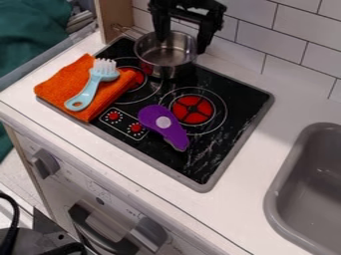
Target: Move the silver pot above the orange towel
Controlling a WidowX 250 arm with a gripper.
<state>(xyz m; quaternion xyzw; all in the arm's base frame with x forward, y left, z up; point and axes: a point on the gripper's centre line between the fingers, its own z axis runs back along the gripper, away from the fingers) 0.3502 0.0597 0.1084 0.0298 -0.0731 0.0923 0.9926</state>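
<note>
White tiles (pixel 293 30) line the wall from twelve to three o'clock, behind a white bench (pixel 286 99) with a black stove top (pixel 226 144) set into it. At twelve o'clock the black gripper (pixel 182 44) hangs over the silver pot (pixel 166 64), its fingers spread apart: one comes down over the pot's opening, the other beside the rim on the three o'clock side. Upright on the back of the stove top, the pot has a thin wire handle pointing towards ten o'clock.

From the orange towel (pixel 60 82), the pot sits at two o'clock. That towel is spread at ten o'clock in the view, partly over the stove top's edge. On it lies a light blue brush (pixel 90 92), bristles towards one o'clock and handle towards seven. Near the middle of the view, a purple toy (pixel 174 132) with a pale round spot rests on the stove top, its narrow end towards five o'clock. Further out, a grey sink (pixel 299 199) is at four o'clock, and dark green cloth (pixel 30 30) at ten.
</note>
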